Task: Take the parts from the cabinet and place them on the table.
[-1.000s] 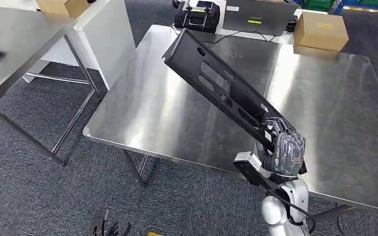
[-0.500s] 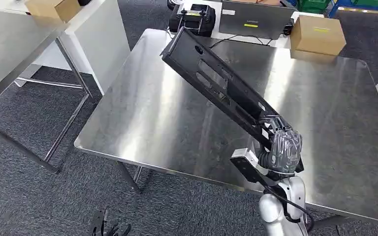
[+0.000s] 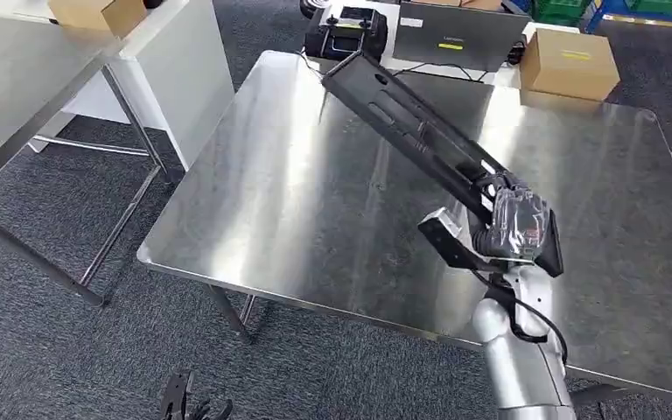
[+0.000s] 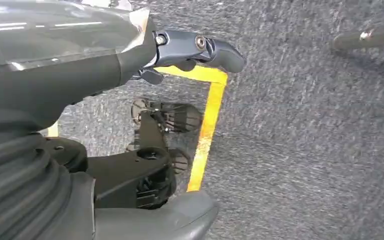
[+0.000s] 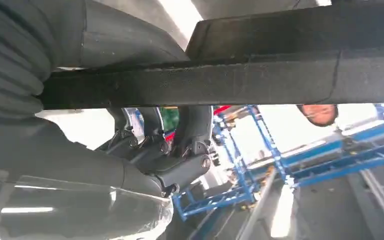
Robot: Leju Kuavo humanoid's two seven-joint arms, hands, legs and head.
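A long black part (image 3: 411,122) with cut-outs slants above the steel table (image 3: 271,192). My right hand (image 3: 516,227) grips its near end over the table's right front area. The far end points towards the table's back edge. In the right wrist view the part (image 5: 230,80) runs as a dark bar across the picture, with the fingers (image 5: 180,150) curled around it. My left hand (image 4: 195,47) hangs low beside my body above the grey carpet and holds nothing. Its dark fingertips (image 3: 184,404) show at the bottom of the head view.
A cardboard box (image 3: 569,57), a black device (image 3: 346,31) and a grey laptop (image 3: 459,31) sit at the table's back edge. A second steel table (image 3: 17,79) with a box (image 3: 96,10) stands at left. A yellow floor line (image 4: 207,135) runs below my left hand.
My right hand has moved forward over the table and turned the part, so its broad face now shows narrower. The part's far end swung right. The left hand stayed hanging.
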